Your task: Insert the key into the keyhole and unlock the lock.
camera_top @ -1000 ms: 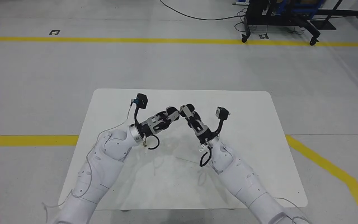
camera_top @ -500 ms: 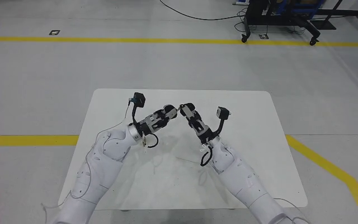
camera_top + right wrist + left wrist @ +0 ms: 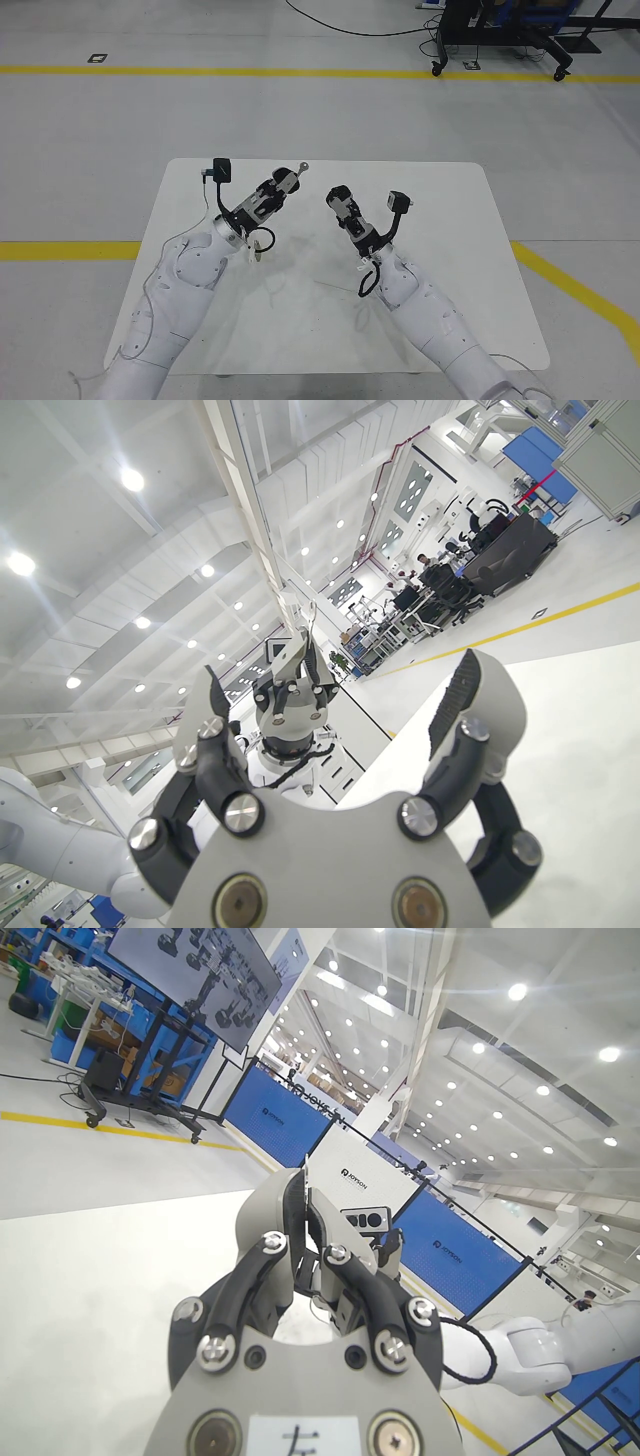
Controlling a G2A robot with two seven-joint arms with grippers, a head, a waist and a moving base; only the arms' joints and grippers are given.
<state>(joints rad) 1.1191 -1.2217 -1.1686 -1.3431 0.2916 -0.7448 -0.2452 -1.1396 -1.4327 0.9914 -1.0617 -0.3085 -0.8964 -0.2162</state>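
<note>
Pinching one key [image 3: 303, 168], left gripper [image 3: 306, 1200] closed tight; right gripper [image 3: 340, 672] spread wide, empty; one table [image 3: 440, 200]

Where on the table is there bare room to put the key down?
Bare table runs from the right arm to the right edge, and between it and the left arm near the front. Crowded far centre: left gripper with the key faces the open right gripper.
</note>
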